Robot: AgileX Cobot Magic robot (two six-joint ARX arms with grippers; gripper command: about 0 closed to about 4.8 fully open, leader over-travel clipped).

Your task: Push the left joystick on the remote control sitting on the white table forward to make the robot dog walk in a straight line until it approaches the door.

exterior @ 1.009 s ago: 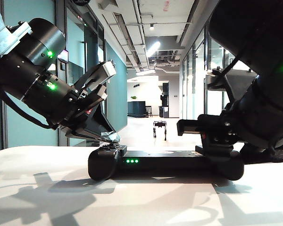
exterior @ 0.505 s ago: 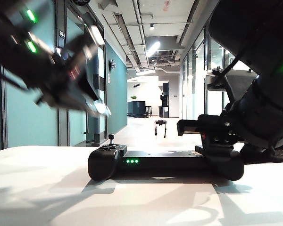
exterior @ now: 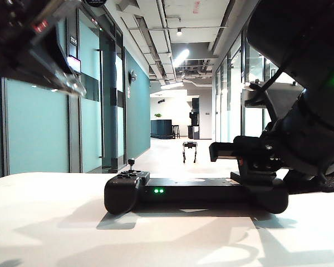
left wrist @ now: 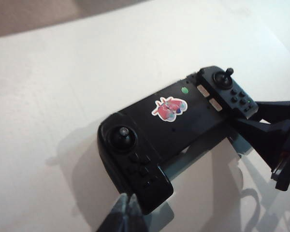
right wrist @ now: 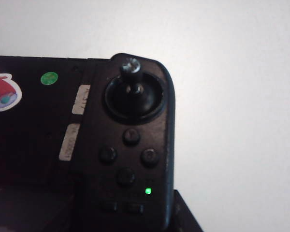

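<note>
The black remote control [exterior: 195,193] lies on the white table [exterior: 55,222]. Its left joystick [exterior: 131,162] stands upright and free; from above it shows as a round cap [left wrist: 122,137]. My left gripper [exterior: 72,83] hangs blurred high above the remote's left end, its two tips [left wrist: 127,198] pressed together, shut and empty. My right gripper [exterior: 250,167] clamps the remote's right end, beside the second stick [right wrist: 131,67]. The robot dog [exterior: 189,150] stands small and far down the corridor.
Glass walls line both sides of the corridor, and dark furniture [exterior: 162,128] stands at its far end. The right arm's bulk [exterior: 306,111] fills the right of the exterior view. Bare white tabletop [left wrist: 63,96] surrounds the remote.
My left gripper has lifted off the left joystick and swung up and to the left. The stick now stands clear. The right arm and the robot dog have hardly moved.
</note>
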